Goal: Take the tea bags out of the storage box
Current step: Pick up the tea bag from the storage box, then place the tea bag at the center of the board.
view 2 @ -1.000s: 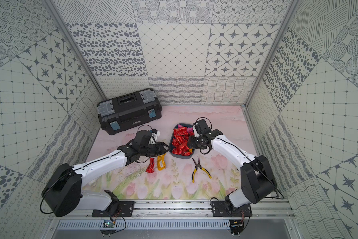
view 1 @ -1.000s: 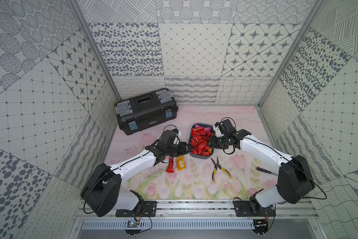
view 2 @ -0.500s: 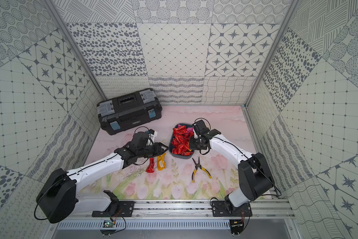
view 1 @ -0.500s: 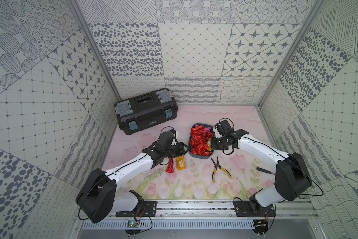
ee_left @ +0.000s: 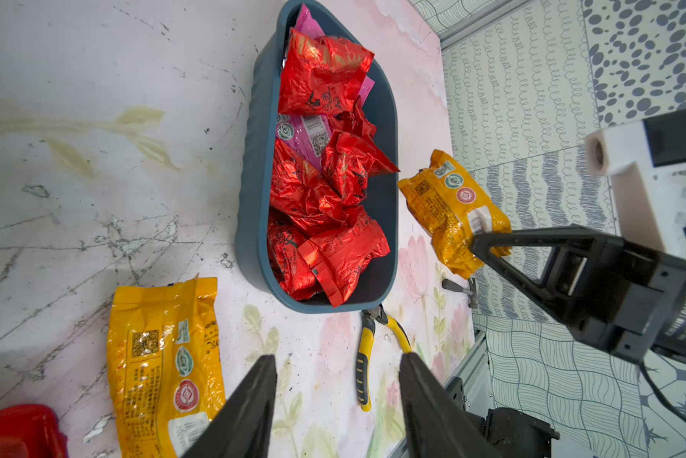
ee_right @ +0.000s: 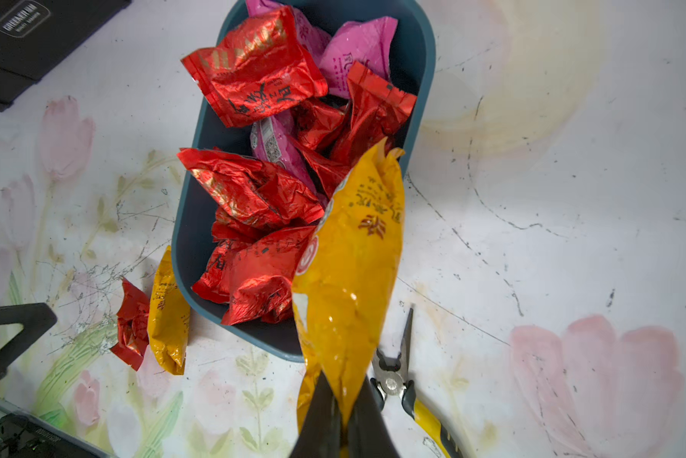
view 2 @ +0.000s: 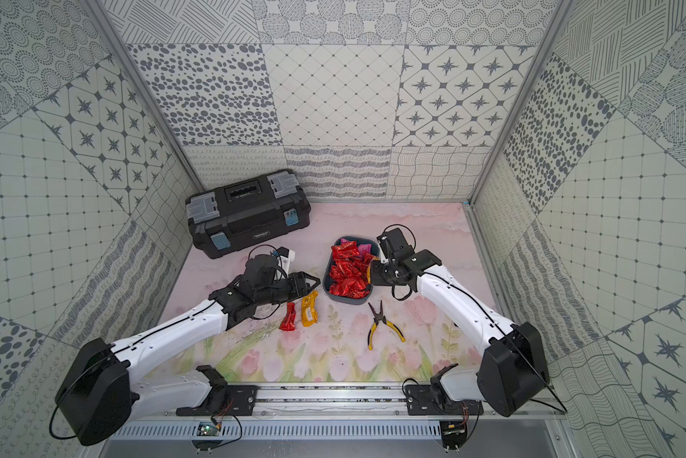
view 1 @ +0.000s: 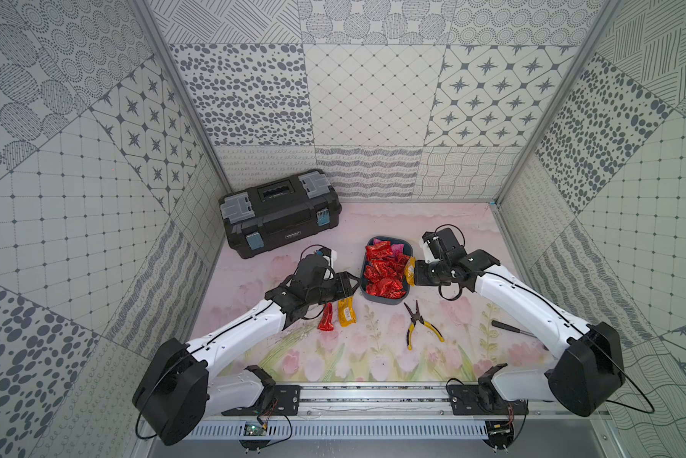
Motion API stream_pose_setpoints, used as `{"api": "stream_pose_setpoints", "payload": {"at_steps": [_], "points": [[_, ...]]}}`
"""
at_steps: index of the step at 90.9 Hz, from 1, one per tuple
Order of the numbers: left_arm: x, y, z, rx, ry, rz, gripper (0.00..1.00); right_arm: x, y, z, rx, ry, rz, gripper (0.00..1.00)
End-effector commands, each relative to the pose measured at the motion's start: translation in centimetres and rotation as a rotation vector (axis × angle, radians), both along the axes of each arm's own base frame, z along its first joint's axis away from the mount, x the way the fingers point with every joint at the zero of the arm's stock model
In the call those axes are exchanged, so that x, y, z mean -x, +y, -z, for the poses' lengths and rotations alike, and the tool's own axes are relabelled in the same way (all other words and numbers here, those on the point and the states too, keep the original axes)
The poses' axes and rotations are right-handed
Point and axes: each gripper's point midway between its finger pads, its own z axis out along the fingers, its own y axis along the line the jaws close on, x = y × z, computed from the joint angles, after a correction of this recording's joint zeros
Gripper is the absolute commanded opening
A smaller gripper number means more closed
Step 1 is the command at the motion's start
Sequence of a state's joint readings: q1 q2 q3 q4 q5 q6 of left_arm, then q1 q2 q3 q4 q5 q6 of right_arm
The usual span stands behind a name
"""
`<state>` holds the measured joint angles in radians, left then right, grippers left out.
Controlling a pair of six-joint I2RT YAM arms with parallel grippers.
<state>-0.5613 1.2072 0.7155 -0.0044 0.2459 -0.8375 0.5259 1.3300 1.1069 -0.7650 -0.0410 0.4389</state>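
The storage box (view 1: 385, 300) (view 2: 349, 300) is a blue-grey tub at mid-table, full of red and pink tea bags (view 1: 385, 273) (ee_left: 321, 206) (ee_right: 254, 190). My right gripper (ee_right: 343, 396) (view 1: 414, 273) is shut on a yellow-orange tea bag (ee_right: 353, 257) (ee_left: 448, 214) and holds it above the box's right rim. Left of the box, my left gripper (ee_left: 337, 357) (view 1: 355, 279) stands open with nothing in it. A red tea bag (view 1: 326, 317) and a yellow tea bag (view 1: 346, 312) (ee_left: 163, 357) lie on the table beside it.
A black toolbox (view 1: 280, 214) stands at the back left. Yellow-handled pliers (view 1: 418, 325) (ee_right: 405, 392) lie just in front of the box. A dark slim tool (view 1: 508, 328) lies under the right arm. Patterned walls close in three sides.
My right gripper has shut on the yellow-orange tea bag in the box and raised it over the right rim. My left gripper has stayed left of the box.
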Motion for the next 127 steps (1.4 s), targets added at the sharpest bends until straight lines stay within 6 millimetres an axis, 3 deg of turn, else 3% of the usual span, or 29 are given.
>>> {"api": "stream_pose_setpoints", "payload": {"at_steps": [1, 9, 17, 28, 40, 57, 75, 94, 100, 111, 117, 127], "points": [[-0.7, 1.6, -0.7, 0.045, -0.003, -0.107, 0.54, 0.8, 3.0, -4.0, -0.041, -0.136, -0.148, 0.0], [-0.5, 3.0, 0.0, 0.056, 0.027, -0.174, 0.53, 2.8, 6.3, -4.9, -0.059, -0.176, -0.271, 0.0], [-0.1, 4.6, 0.6, 0.058, 0.046, -0.235, 0.53, 5.2, 9.5, -4.2, -0.055, -0.18, -0.371, 0.0], [0.9, 7.1, 1.5, 0.03, 0.058, -0.319, 0.53, 8.3, 13.0, -2.0, -0.053, -0.149, -0.452, 0.0], [1.9, 9.2, 1.5, 0.02, 0.047, -0.381, 0.52, 10.0, 14.8, 0.8, -0.032, -0.119, -0.464, 0.0], [2.7, 10.4, 1.4, 0.009, 0.034, -0.4, 0.52, 9.7, 14.4, 3.6, 0.036, -0.125, -0.404, 0.0], [2.7, 10.1, 1.4, 0.013, 0.038, -0.385, 0.52, 9.3, 13.4, 6.8, 0.087, -0.125, -0.354, 0.0], [2.5, 9.4, 1.3, 0.022, 0.038, -0.355, 0.51, 8.4, 14.4, 8.6, 0.075, -0.135, -0.324, 0.0], [2.4, 9.1, 1.1, 0.024, 0.034, -0.334, 0.51, 8.6, 14.7, 9.1, 0.066, -0.122, -0.333, 0.1], [2.2, 7.9, 0.4, 0.037, 0.021, -0.268, 0.51, 9.2, 14.8, 8.9, 0.038, -0.104, -0.349, 0.38], [2.0, 7.1, 0.1, 0.045, 0.02, -0.225, 0.52, 9.5, 14.7, 7.7, 0.001, -0.098, -0.357, 0.5], [1.5, 5.2, -0.2, 0.06, 0.013, -0.128, 0.52, 9.1, 13.6, 4.7, -0.045, -0.101, -0.35, 0.57]]}}
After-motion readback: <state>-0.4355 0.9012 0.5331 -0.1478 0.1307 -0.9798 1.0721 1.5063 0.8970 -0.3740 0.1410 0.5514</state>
